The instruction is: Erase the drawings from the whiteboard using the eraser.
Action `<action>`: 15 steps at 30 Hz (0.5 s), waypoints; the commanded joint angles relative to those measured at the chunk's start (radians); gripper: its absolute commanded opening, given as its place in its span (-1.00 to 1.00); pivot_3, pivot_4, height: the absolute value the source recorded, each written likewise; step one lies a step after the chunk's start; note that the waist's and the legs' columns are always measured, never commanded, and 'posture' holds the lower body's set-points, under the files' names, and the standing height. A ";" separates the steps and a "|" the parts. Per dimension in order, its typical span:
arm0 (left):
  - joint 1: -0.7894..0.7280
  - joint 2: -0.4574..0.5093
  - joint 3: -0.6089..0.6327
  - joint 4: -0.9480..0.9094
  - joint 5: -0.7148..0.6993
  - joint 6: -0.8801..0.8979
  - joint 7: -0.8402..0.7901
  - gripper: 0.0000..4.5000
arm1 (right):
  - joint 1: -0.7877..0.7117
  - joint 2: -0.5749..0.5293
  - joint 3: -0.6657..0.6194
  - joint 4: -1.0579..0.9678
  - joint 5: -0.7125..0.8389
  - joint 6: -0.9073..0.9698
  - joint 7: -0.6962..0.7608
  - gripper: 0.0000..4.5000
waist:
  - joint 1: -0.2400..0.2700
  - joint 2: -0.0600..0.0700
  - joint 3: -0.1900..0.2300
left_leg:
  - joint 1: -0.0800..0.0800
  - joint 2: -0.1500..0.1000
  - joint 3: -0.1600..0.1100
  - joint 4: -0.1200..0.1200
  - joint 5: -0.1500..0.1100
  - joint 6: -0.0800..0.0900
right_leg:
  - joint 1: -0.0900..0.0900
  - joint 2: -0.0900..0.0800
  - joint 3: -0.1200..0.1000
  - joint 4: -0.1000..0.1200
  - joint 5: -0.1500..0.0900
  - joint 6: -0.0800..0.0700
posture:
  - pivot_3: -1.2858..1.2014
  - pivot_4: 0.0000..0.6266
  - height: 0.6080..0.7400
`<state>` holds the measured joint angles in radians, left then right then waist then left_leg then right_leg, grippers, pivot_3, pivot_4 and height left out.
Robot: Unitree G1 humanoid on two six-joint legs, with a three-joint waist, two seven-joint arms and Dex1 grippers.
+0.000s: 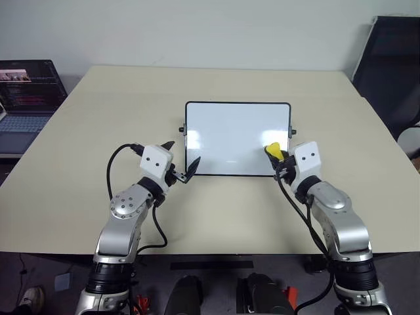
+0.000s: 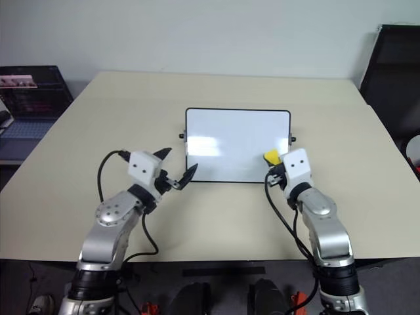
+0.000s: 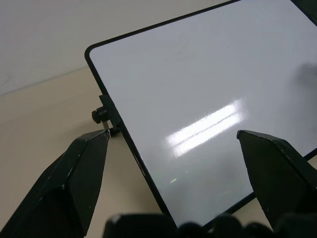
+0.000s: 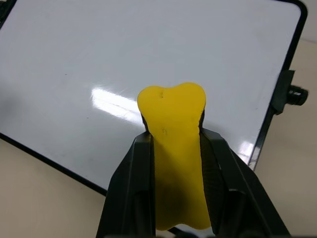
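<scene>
A pale beige table (image 1: 216, 216) fills the working area, set against a plain light wall.

Nearest the robot, both arms reach forward over the near table edge. The left gripper (image 1: 179, 162) stands with its two black fingers spread wide apart and nothing between them; it sits at the near left corner of the whiteboard (image 1: 223, 125), and in the left wrist view one fingertip (image 3: 94, 148) lies outside the black frame by the small side knob while the other is over the white surface.

The right gripper (image 4: 173, 136) is clamped on the eraser (image 4: 173, 148) — a yellow block pinched on both flanks, its long axis running along the fingers and its notched free end pointing away from the robot, out over the near right part of the board. Whether it touches the surface cannot be told.

The whiteboard stands tilted toward the robot at table centre, long axis running left to right, knobs on both short sides. Its white face shows only glare from the lights — no marks are discernible.

Farther off, a laptop (image 1: 26, 98) sits beyond the table's far left edge, and a dark chair (image 1: 394, 65) stands at the far right.
</scene>
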<state>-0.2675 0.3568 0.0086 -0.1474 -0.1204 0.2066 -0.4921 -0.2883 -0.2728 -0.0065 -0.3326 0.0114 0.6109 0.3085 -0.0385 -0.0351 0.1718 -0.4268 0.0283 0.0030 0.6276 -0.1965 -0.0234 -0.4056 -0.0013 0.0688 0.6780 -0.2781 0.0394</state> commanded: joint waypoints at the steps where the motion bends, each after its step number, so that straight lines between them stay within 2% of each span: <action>1: -0.087 -0.033 -0.083 0.013 -0.074 -0.035 -0.133 1.00 | -0.016 -0.101 -0.120 -0.043 -0.037 0.088 -0.042 -0.58 | 0.013 -0.001 0.000 | 0.000 0.000 0.000 0.000 0.000 0.000 | 0.000 0.000 0.000 0.000 0.000 0.000 | 0.03 -0.52 1.00; 7: -0.169 -0.074 -0.185 0.086 -0.132 -0.057 -0.309 1.00 | 0.002 -0.201 -0.225 -0.033 -0.014 0.261 -0.036 -0.58 | 0.006 -0.001 0.000 | -0.002 -0.001 0.001 0.000 0.000 0.000 | 0.000 0.000 -0.001 -0.001 0.000 -0.001 | 0.03 -0.52 1.00; 11: -0.200 -0.104 -0.235 0.121 -0.152 -0.048 -0.385 1.00 | 0.022 -0.203 -0.283 -0.042 0.014 0.374 -0.034 -0.58 | 0.002 0.000 0.000 | -0.001 -0.001 0.001 0.000 0.000 0.000 | 0.000 0.002 0.000 0.000 0.000 0.000 | 0.03 -0.52 1.00; 15: -0.206 -0.096 -0.296 0.174 -0.106 -0.086 -0.441 1.00 | 0.001 -0.188 -0.308 -0.041 0.048 0.457 -0.040 -0.58 | 0.002 0.000 0.000 | -0.001 -0.001 0.001 0.001 0.000 0.000 | 0.000 0.003 0.000 0.001 -0.001 0.000 | 0.03 -0.52 1.00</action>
<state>-0.4587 0.2612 -0.2707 0.0275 -0.2373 0.1514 -0.9097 -0.2610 -0.4561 -0.2890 -0.3371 0.0420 1.0467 0.2754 -0.0361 -0.0352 0.1722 -0.4276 0.0271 0.0045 0.6285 -0.1965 -0.0233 -0.4059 0.0013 0.0693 0.6786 -0.2790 0.0399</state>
